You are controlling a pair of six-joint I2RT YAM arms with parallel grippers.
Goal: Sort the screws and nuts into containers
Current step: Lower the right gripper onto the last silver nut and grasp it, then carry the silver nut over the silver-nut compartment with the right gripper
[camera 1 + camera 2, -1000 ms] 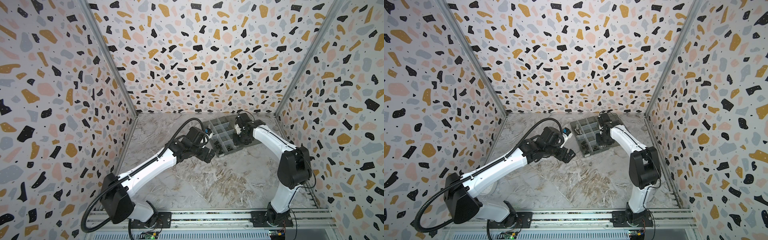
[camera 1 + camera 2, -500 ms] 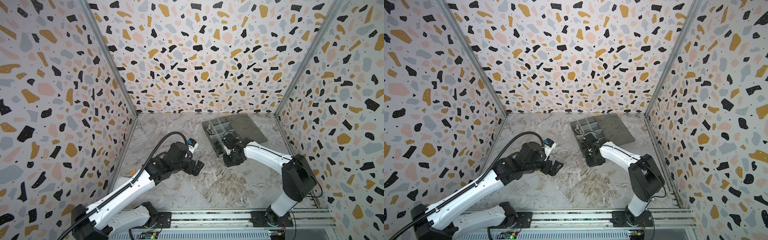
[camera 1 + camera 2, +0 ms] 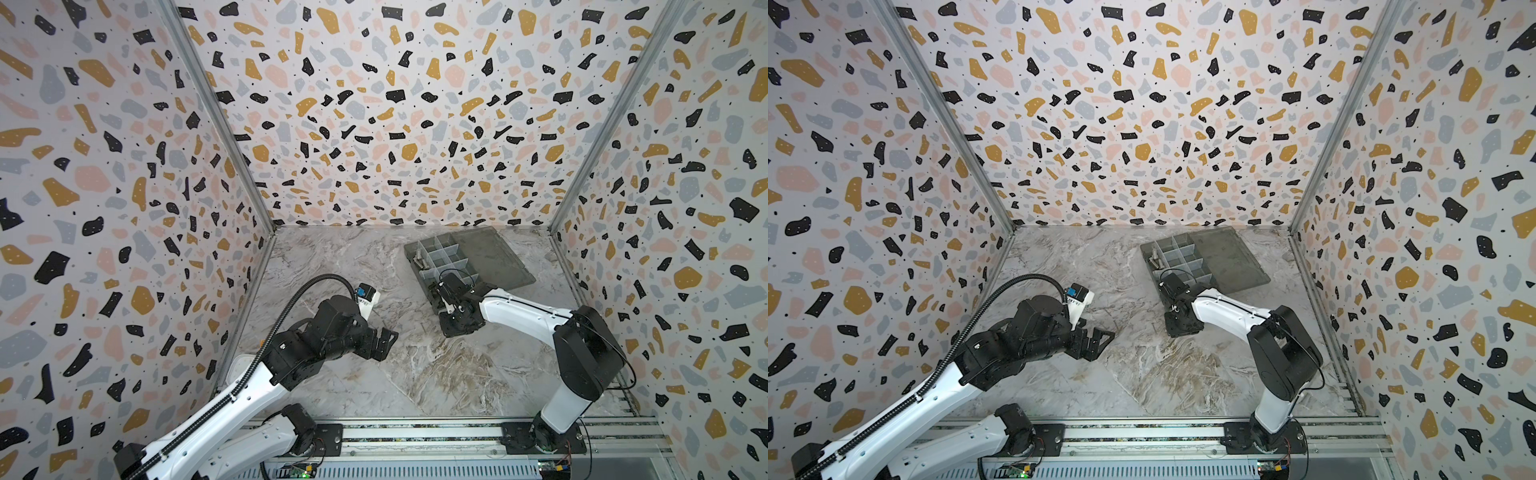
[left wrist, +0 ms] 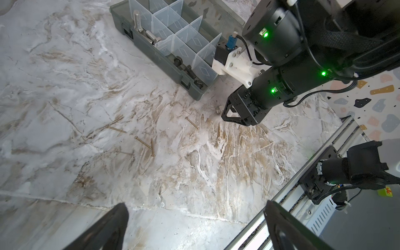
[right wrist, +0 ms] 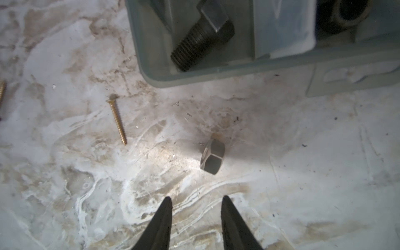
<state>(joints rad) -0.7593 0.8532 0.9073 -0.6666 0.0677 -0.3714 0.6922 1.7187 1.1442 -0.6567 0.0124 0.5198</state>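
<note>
Marble-patterned worktop on all my screens, and the piece I'm watching is a silver nut lying on it just off the near corner of the smoky-grey organiser box. I've got my right claw hanging over that spot, tips aimed at the nut but apart from it, spread part way with only bare marble between them. In both top views the claw's body covers the nut, so the wrist views are all I have for it.

Close company now. The box wall stands just beyond the nut on the far side, and a black bolt lies in the corner compartment right behind that wall. The next compartment along holds a dark nut, blurred at this range. Two silver bolts sit at the far end of the box's left row, pale dividers standing between the compartments. On the right of the box its lid lies open and flat.

One brass wood screw lies near the nut on its left, apart from it. Four more brass screws are scattered further left, paired close together in two Vs. Over the left-middle of the worktop my left claw hovers, spread wide and empty, well apart from the box.
</note>
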